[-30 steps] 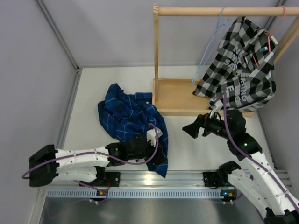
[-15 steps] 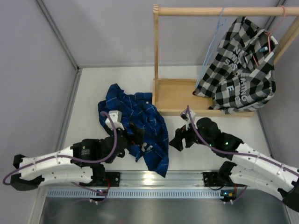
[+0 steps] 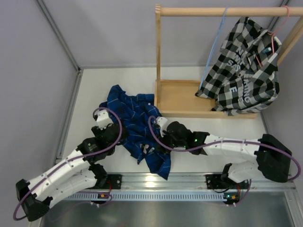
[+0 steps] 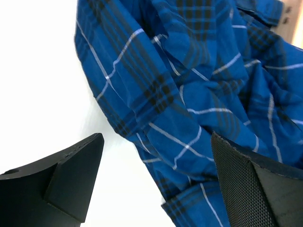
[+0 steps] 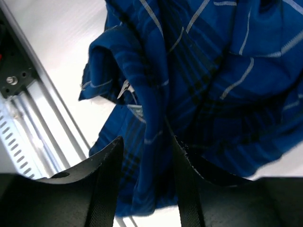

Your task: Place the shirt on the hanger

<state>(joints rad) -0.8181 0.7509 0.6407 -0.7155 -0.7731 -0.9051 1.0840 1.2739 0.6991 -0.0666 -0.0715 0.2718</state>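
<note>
Shirt point(image 3: 135, 118) lies crumpled on the worktop point(image 3: 90, 90), just left of the wooden rack point(image 3: 180, 99). Left gripper point(image 3: 113, 131) sits at the shirt's left edge, and right gripper point(image 3: 158, 142) over its lower right part. The left jaws stand wide open, the right ones partly closed. Hanger point(image 3: 216, 45) hangs from the rail beside a checked shirt point(image 3: 246, 66) on a pink hanger point(image 3: 279, 22).

Top view high, looking down, both wrist views close, all sharing the shirt point(image 3: 135, 118)
</note>
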